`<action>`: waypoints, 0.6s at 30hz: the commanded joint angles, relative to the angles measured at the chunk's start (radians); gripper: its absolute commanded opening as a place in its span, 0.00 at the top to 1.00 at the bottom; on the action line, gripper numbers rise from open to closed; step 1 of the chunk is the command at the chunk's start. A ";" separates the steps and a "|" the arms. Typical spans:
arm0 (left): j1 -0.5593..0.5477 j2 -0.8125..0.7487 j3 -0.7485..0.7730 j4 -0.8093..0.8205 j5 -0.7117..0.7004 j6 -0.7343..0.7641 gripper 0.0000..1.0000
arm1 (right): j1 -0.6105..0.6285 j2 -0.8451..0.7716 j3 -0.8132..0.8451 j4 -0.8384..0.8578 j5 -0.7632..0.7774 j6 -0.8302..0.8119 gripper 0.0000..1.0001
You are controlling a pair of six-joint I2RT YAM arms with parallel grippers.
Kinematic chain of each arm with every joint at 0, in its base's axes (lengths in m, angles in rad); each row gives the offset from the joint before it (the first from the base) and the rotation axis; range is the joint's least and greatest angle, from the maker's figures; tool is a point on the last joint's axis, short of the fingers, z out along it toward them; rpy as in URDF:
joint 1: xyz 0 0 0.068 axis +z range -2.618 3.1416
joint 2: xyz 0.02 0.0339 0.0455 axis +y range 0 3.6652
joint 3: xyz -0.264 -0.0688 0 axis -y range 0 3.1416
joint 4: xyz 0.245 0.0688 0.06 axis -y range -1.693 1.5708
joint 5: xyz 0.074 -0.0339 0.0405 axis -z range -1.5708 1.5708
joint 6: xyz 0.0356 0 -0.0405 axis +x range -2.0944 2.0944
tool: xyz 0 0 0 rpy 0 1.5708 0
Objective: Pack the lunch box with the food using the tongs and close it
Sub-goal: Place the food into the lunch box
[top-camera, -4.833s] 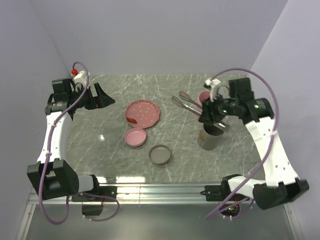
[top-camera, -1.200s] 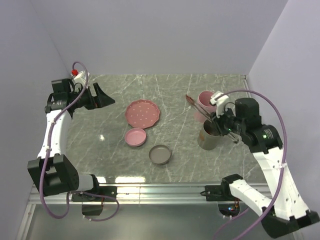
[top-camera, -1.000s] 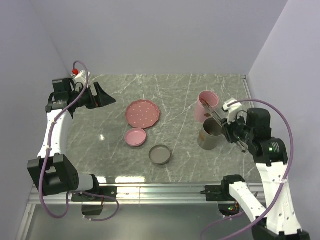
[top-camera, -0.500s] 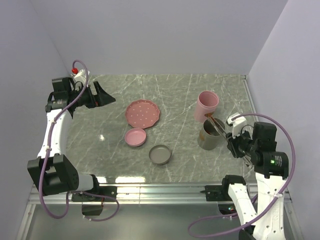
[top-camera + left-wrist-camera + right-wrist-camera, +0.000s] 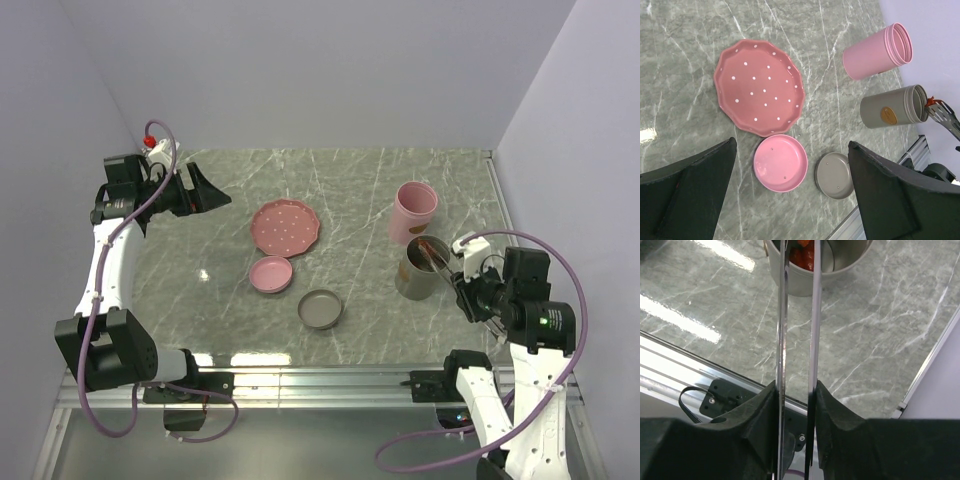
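- Fingers (image 5: 840, 425) of the right gripper (image 5: 795, 387) clamp the tongs (image 5: 782, 315), whose tips reach into the olive-grey tub (image 5: 795, 287) over red pieces, probably sausage (image 5: 802, 255)
- Left gripper (image 5: 792, 145) is spread wide, holding nothing
- Pink tub (image 5: 413, 208) stands just behind the grey one, with the pink lid (image 5: 271, 273) and grey lid (image 5: 320, 308) off

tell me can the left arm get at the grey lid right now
Probably yes: the left gripper is open and empty, and the grey lid lies uncovered, open from above.
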 commanded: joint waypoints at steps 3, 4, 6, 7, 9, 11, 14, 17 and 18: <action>-0.002 -0.016 0.032 0.026 0.005 -0.001 0.01 | -0.008 0.022 0.020 0.020 0.023 0.007 0.57; -0.002 -0.018 0.031 0.026 0.004 0.001 0.01 | -0.008 0.024 0.023 0.020 0.021 0.006 0.56; -0.004 -0.016 0.031 0.028 0.004 -0.002 0.01 | -0.008 0.027 0.033 0.019 0.024 0.006 0.54; -0.004 -0.015 0.032 0.028 0.009 -0.002 0.00 | -0.008 0.027 0.038 0.022 0.024 0.004 0.54; -0.004 -0.015 0.034 0.029 0.010 -0.008 0.01 | -0.008 0.027 0.058 0.025 0.024 -0.002 0.54; -0.004 -0.012 0.035 0.029 0.010 -0.007 0.01 | -0.008 0.035 0.081 0.028 0.026 -0.005 0.54; -0.004 -0.010 0.038 0.031 0.012 -0.007 0.01 | -0.008 0.062 0.144 0.046 0.017 -0.002 0.55; -0.004 -0.013 0.038 0.034 0.021 -0.011 0.01 | -0.008 0.117 0.231 0.071 -0.028 0.012 0.55; -0.004 -0.021 0.032 0.049 0.021 -0.022 0.01 | -0.008 0.137 0.253 0.086 -0.048 0.024 0.55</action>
